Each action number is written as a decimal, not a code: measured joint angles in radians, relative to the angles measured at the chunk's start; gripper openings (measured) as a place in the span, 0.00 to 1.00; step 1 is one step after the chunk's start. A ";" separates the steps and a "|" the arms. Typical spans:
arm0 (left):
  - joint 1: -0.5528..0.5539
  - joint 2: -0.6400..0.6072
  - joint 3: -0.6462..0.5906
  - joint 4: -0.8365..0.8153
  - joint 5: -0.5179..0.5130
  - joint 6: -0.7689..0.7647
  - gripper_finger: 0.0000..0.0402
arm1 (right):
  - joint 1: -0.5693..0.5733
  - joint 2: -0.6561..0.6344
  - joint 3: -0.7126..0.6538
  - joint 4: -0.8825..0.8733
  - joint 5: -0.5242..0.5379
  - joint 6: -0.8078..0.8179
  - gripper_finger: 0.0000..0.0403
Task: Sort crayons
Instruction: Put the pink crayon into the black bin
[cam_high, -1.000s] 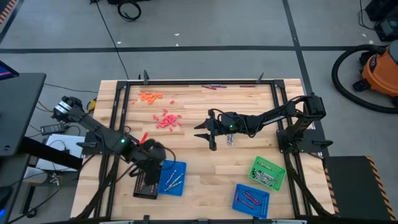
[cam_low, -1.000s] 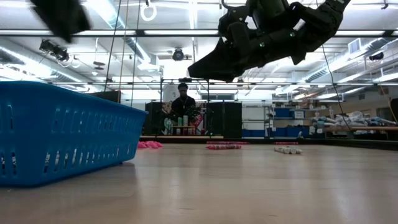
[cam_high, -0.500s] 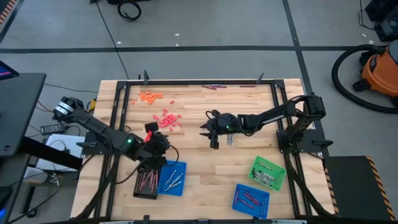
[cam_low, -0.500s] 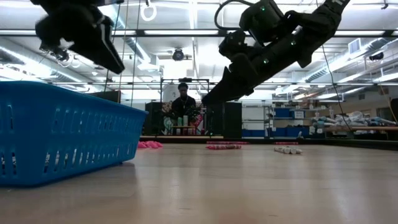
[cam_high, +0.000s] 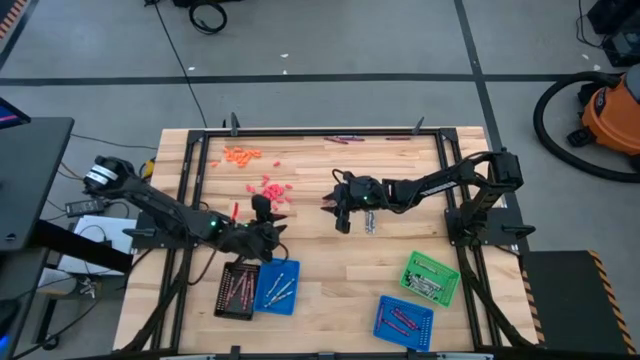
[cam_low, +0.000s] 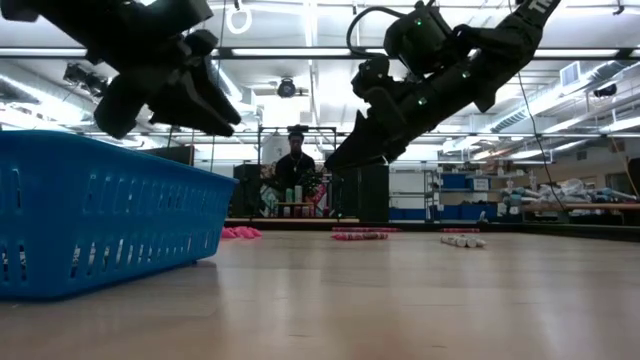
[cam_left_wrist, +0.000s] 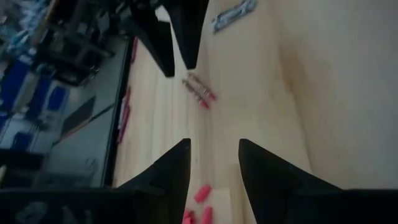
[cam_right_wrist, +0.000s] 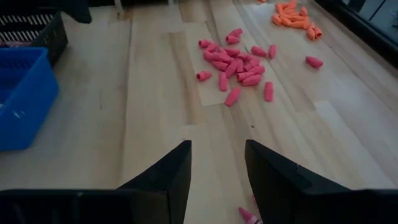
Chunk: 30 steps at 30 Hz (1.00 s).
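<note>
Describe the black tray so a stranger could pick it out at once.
On the wooden table, look to the near left corner below the left pincer. Two trays sit side by side; the black tray is the outer one, holding red-pink crayons, unlike its blue neighbour.

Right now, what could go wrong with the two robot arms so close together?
The left tool and right tool both hang open and empty near the red-pink crayons, so the arms might bump. A low sweep could scatter that loose pile. The silver-grey crayons lie right under the right arm and could get knocked away.
</note>
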 joint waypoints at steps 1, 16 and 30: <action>0.009 -0.017 -0.008 0.013 0.027 0.008 0.36 | 0.000 0.000 0.000 -0.004 -0.001 0.007 0.39; 0.207 -0.116 -0.057 0.130 0.395 -0.039 0.36 | -0.048 0.028 0.049 -0.149 -0.027 -0.036 0.39; 0.268 -0.116 -0.057 0.136 0.399 -0.035 0.36 | -0.101 0.099 0.050 -0.261 0.002 -0.108 0.39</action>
